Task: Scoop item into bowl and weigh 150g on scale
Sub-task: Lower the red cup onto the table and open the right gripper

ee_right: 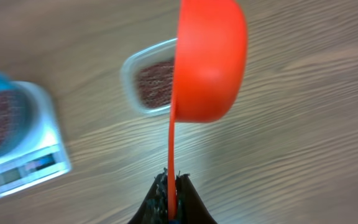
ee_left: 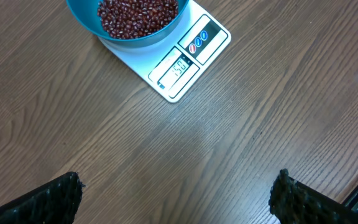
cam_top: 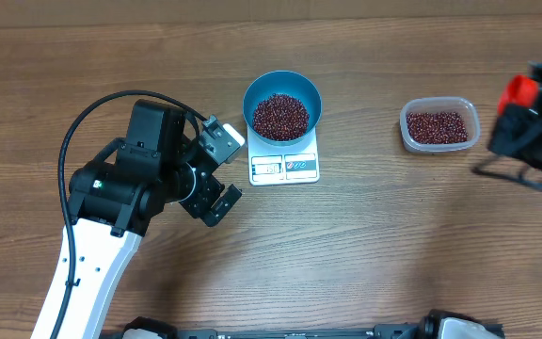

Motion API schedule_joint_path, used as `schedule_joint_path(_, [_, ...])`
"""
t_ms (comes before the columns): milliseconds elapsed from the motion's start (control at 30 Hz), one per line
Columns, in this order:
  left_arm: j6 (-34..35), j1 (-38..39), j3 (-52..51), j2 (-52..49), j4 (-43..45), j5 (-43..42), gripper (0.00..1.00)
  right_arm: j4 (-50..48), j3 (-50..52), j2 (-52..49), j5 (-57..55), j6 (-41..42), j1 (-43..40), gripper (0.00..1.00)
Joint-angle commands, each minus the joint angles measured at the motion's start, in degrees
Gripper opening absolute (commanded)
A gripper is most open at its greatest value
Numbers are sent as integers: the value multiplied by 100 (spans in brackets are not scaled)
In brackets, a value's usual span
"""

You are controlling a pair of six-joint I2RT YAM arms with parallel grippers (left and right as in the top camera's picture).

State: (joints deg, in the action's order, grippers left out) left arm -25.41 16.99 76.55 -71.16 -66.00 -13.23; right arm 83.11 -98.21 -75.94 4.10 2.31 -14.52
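Left gripper (ee_left: 178, 186) hovers wide open, empty, near the flat white scale (ee_left: 211, 42); right gripper (ee_right: 170, 190) pinches an orange plastic scoop (ee_right: 207, 62) by its handle.

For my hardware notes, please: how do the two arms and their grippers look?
The left arm has a white lower link and black upper joints, with a black cable looping above it. A white block sits at its wrist. Its fingers are black and rough-textured. The right arm is white and black, and the right gripper is black.
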Motion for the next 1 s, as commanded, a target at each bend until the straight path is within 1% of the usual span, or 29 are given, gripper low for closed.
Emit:
schedule_joint_path(0, [59,-9,133,-11,22,-26,100,334,437,140,2855,-841,-866,4])
schedule_joint_path(100, [57,-9,133,-11,22,-26,100,638,1119,195,3735,-1394,-1375,4])
schedule_joint_path(200, [59,-9,133,-11,22,-26,100,616,2118,205,4354,-1969,-1561,4])
schedule_joint_path(233, [59,-9,133,-11,22,-26,100,398,2719,203,4603,-2087,-1561,4])
schedule_joint_path(433, [57,-11,133,-11,22,-26,100,-1384,4948,188,5488,-1991,-1539,4])
schedule_joint_path(500, [59,-11,133,-11,22,-26,100,-2076,5536,188,5707,-1733,-1539,4])
schedule_joint_path(600, [59,-11,133,-11,22,-26,100,-3233,6271,188,5705,-1110,-1539,4])
schedule_joint_path(733, [57,-9,133,-11,22,-26,100,-4680,7095,188,5584,-81,-1539,4])
schedule_joint_path(800, [57,-9,133,-11,22,-26,99,-4944,7250,188,5296,249,-1539,4])
schedule_joint_path(900, [59,-11,133,-11,22,-26,100,-4964,7287,188,4723,715,-1539,4])
schedule_joint_path(967, [59,-9,133,-11,22,-26,100,-4968,7287,188,4513,868,-1539,4])
